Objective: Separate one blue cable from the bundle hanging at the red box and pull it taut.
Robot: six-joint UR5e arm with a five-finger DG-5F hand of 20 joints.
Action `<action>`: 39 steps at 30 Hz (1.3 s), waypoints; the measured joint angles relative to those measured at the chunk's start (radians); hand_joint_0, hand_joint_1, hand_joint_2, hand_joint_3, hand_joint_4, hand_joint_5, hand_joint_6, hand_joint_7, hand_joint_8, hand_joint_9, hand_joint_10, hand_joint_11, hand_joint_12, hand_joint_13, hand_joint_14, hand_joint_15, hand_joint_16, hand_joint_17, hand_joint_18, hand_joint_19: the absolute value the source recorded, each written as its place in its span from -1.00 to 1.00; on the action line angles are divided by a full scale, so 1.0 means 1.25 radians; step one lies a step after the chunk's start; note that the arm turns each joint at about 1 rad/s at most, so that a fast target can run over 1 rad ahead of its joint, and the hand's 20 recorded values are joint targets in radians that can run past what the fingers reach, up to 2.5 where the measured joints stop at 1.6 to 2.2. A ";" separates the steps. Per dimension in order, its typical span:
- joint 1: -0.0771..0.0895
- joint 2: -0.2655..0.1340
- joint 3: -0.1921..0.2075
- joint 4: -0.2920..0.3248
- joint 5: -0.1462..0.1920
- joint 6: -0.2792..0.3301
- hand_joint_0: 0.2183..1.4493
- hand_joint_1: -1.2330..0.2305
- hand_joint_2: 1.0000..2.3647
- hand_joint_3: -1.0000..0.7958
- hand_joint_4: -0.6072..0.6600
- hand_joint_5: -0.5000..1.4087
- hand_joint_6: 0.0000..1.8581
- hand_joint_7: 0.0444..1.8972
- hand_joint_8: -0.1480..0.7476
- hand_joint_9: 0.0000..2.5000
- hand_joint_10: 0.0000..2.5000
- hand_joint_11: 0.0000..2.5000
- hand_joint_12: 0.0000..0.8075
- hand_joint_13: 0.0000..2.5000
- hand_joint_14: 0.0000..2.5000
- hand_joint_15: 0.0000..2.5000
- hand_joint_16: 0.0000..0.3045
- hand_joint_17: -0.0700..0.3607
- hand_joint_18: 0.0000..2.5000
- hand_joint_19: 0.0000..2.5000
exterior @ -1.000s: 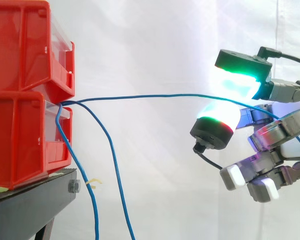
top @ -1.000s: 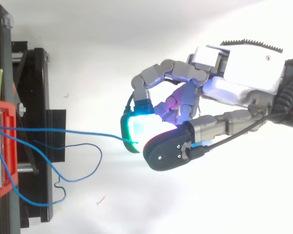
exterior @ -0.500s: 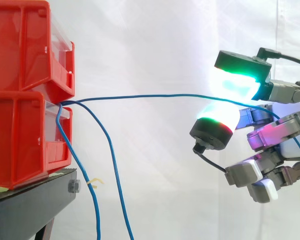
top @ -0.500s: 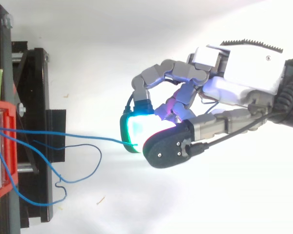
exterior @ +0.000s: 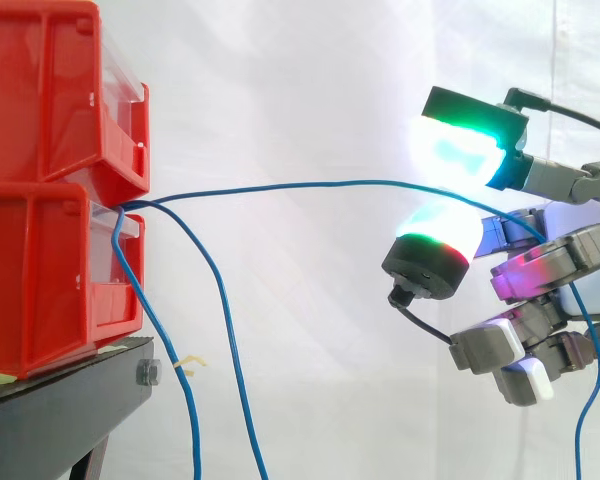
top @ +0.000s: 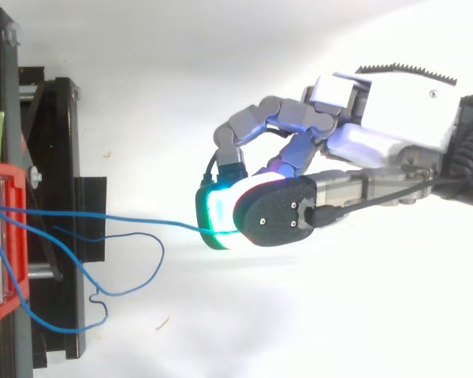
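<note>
Nearest to the side camera, two slack cables point(exterior: 230, 350) hang from the front of the red bins point(exterior: 50, 250) and drop past the corner of the black stand point(exterior: 60, 410). From above they make loose loops beside the stand.

A little further back, one blue cable point(exterior: 310, 184) leaves the same place between the two bins. It goes across the open space in a shallow arc, well apart from the hanging ones, to the hand point(top: 378, 118). The fingers point(exterior: 458, 150) are curled. The cable passes through the narrow gap between the upper pad, which glows green and cyan, and the lower pad point(exterior: 438, 235), which is white with a red rim. It lies just on top of the lower pad. Whether it also touches the upper pad I cannot tell. Behind the pads it runs down past the folded fingers to the bottom edge. Furthest back is the white curtain point(exterior: 310, 80).

Compared with one second ago, the upper pad stands a little higher, so the gap is slightly wider. From above, its black back now covers more of the green pad. The loose end of the cable then ran off to the right edge and now hangs steeply by the hand. The bins and the slack cables are unchanged
</note>
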 measured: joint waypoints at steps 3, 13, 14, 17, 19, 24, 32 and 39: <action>0.000 0.000 0.000 0.000 0.000 0.000 -0.55 -0.04 -1.00 -0.44 0.17 -0.72 -0.03 0.15 0.02 0.02 -0.44 0.53 0.07 -0.21 -0.98 -0.13 -0.62 -0.06 -0.31 -0.33; 0.000 0.000 0.000 0.000 0.000 -0.001 -0.60 -0.26 -1.00 -0.44 0.19 -0.72 -0.03 0.14 0.05 0.01 -0.43 0.50 0.09 -0.21 -0.98 -0.14 -0.60 -0.05 -0.30 -0.35; 0.000 0.000 0.000 0.000 0.000 -0.001 -0.60 -0.27 -1.00 -0.44 0.19 -0.72 -0.03 0.13 0.03 0.01 -0.43 0.50 0.11 -0.21 -0.98 -0.15 -0.60 -0.04 -0.30 -0.35; 0.000 0.000 0.000 0.000 0.000 -0.001 -0.60 -0.30 -1.00 -0.44 0.19 -0.72 -0.03 0.14 0.05 0.01 -0.43 0.50 0.10 -0.21 -0.98 -0.15 -0.60 -0.05 -0.30 -0.35; 0.000 0.000 0.000 0.000 0.000 -0.001 -0.58 -0.32 -1.00 -0.44 0.18 -0.72 -0.03 0.14 0.03 0.01 -0.45 0.52 0.08 -0.21 -0.98 -0.15 -0.61 -0.06 -0.31 -0.35; 0.000 0.000 0.000 0.000 0.000 -0.001 -0.42 -0.34 -1.00 -0.44 0.13 -0.73 -0.04 0.20 -0.05 0.00 -0.57 0.60 -0.01 -0.24 -0.98 -0.15 -0.65 -0.12 -0.35 -0.33; 0.000 0.000 0.000 0.000 0.000 -0.001 -0.35 -0.26 -0.97 -0.13 0.09 -0.72 -0.03 0.23 -0.06 0.03 -0.59 0.62 -0.02 -0.23 -0.98 -0.15 -0.66 -0.14 -0.35 -0.32; 0.000 0.000 0.000 0.000 0.000 -0.001 -0.36 -0.21 -0.97 -0.06 0.07 -0.71 -0.03 0.26 -0.06 0.03 -0.62 0.62 -0.02 -0.24 -0.98 -0.14 -0.66 -0.13 -0.35 -0.32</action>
